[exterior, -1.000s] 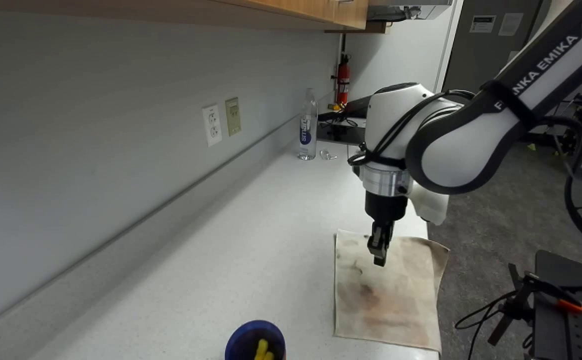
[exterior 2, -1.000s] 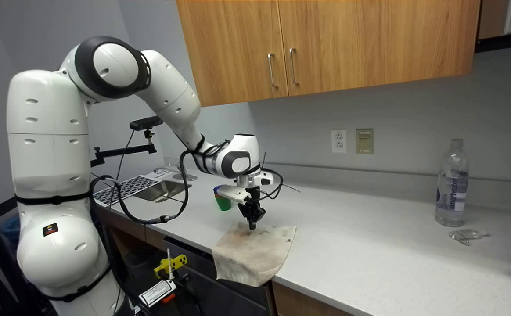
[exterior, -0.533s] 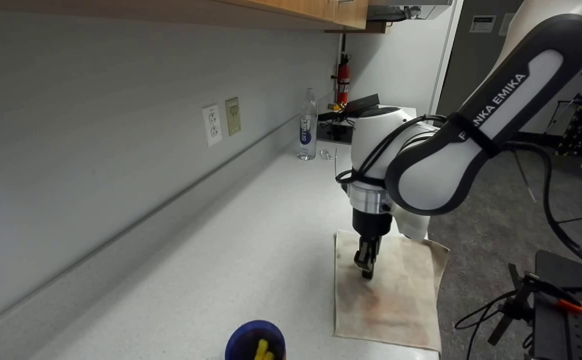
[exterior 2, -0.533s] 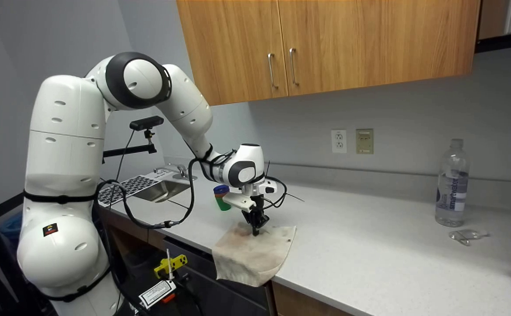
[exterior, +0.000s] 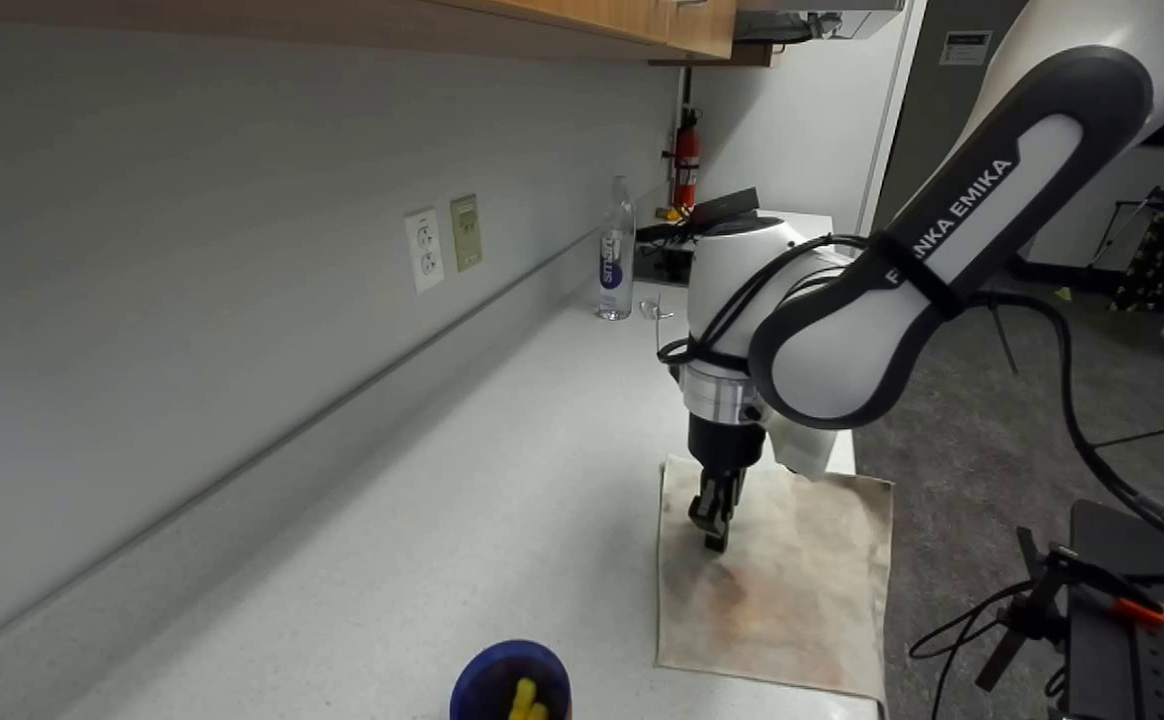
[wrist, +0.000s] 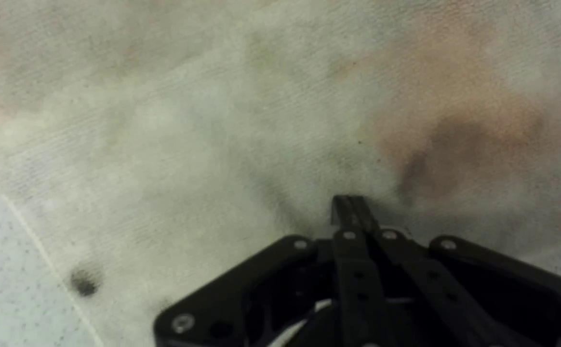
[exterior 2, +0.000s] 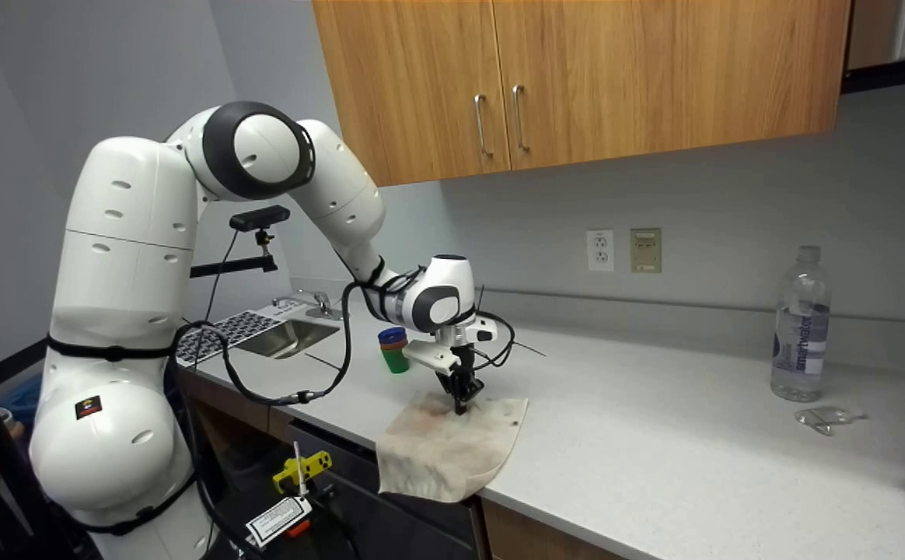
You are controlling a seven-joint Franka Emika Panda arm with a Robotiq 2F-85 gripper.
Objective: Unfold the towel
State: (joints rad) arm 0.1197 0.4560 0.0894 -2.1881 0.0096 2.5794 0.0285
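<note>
Cup stack [exterior 2: 393, 351]: we see it standing on the counter [exterior: 502, 480], blue at the top and green at the bottom.
Towel [exterior: 787, 590]: we find it spread on the counter, roughly square, one side hanging limply over the counter's open edge.
Towel's look: we note thin beige-tan fabric with slight creases, soft reddish-brown blotches, greyish smudges, and one small dark spot near a side that lies on the counter.
Towel's border: in the wrist view we follow a thin pale line where fabric gives way to speckled counter.
Gripper [wrist: 350, 198]: we have it pointing down over the counter, fingers together, narrow, tips at the towel; whether they pinch any fabric, we cannot tell.
Bottle [exterior: 616, 262]: we see it upright on the counter, toward the counter's rear, clear with a label.
</note>
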